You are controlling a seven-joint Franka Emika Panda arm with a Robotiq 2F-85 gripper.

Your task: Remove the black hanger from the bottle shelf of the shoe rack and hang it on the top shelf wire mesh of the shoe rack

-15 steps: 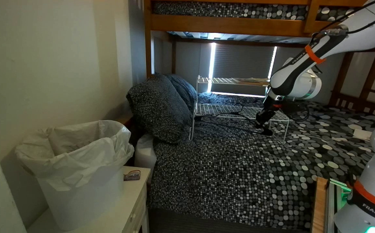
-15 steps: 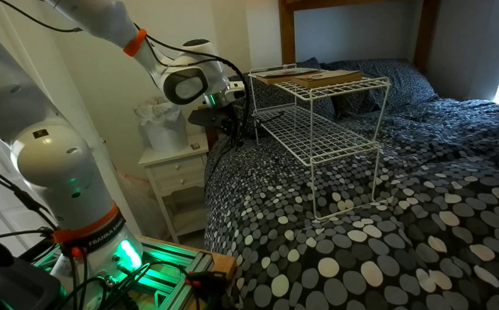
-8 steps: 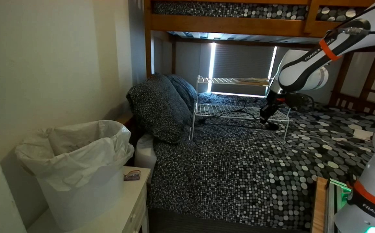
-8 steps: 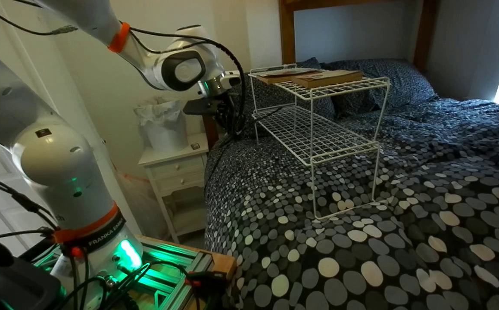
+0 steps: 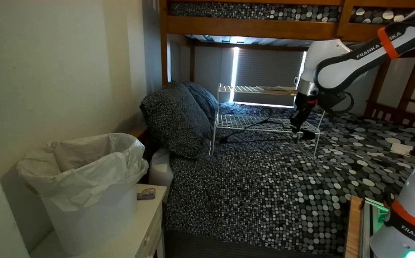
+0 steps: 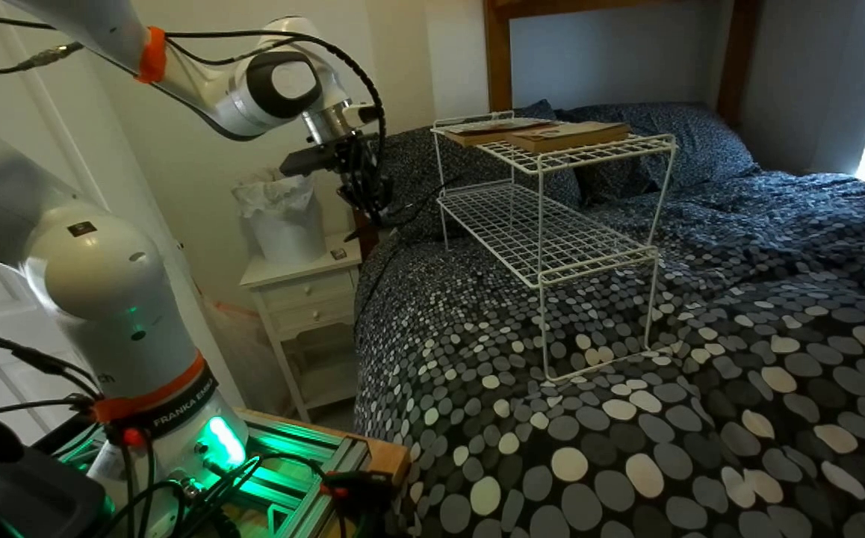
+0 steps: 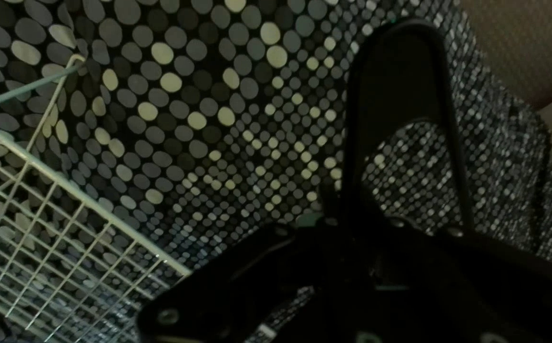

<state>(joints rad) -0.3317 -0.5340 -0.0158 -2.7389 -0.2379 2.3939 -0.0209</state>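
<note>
The white wire shoe rack stands on the bed. Its top mesh shelf (image 6: 589,157) and lower mesh shelf (image 6: 522,220) show in both exterior views, also here (image 5: 243,89). My gripper (image 5: 295,127) is shut on the black hanger (image 5: 308,135) near one shoulder end. In an exterior view my gripper (image 6: 373,213) is beside the rack, on the robot's side, with the hanger (image 6: 361,230) off the shelves. In the wrist view the hanger's dark looped end (image 7: 395,81) sticks out past the fingertips (image 7: 342,209). The rack (image 7: 99,212) lies to the left there.
Books (image 6: 567,137) lie on part of the top shelf. Pillows (image 5: 179,118) are at the rack's far end. A lined white bin (image 5: 85,193) stands on a white nightstand (image 6: 305,280). The upper bunk's wooden rail (image 5: 250,27) runs above the bed.
The gripper has risen and drawn back from the rack toward the robot, carrying the hanger. The wrist has become more upright, and the hanger shows more broadside.
</note>
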